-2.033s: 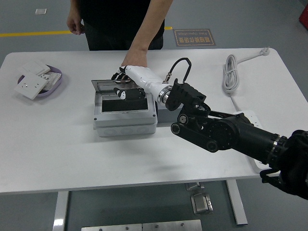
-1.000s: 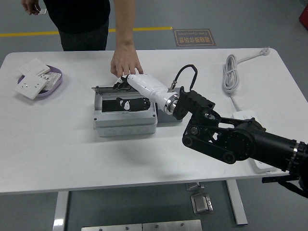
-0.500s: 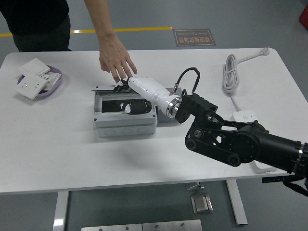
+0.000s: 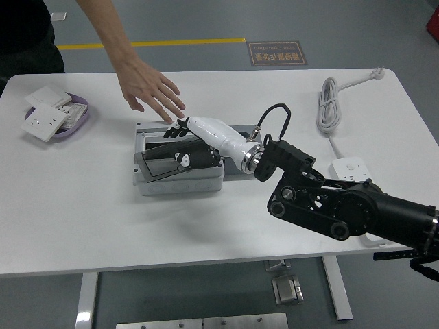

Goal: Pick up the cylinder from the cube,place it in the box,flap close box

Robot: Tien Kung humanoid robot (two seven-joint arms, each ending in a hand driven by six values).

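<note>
The grey box (image 4: 180, 179) sits left of the table's middle. Its clear lid (image 4: 159, 160) lies tilted over the opening. My right hand (image 4: 182, 142), white with black fingertips, reaches in from the right and rests on the lid, fingers spread and gripping nothing. Something dark (image 4: 199, 157) shows inside the box under the hand, but I cannot tell whether it is the cylinder. A grey block (image 4: 236, 129) shows just behind my wrist. A person's hand (image 4: 147, 89) hovers open above the box's far edge, touching nothing.
A purple dish (image 4: 74, 118) holding white switch plates (image 4: 42, 122) sits at the far left. A coiled white cable (image 4: 330, 103) and a white power strip (image 4: 351, 171) lie on the right, partly behind my black forearm (image 4: 343, 205). The person stands at the far left corner.
The lid has swung down from upright at the back and now lies over the box. My right hand came forward with it. The person's hand let go and drew back to the left.
</note>
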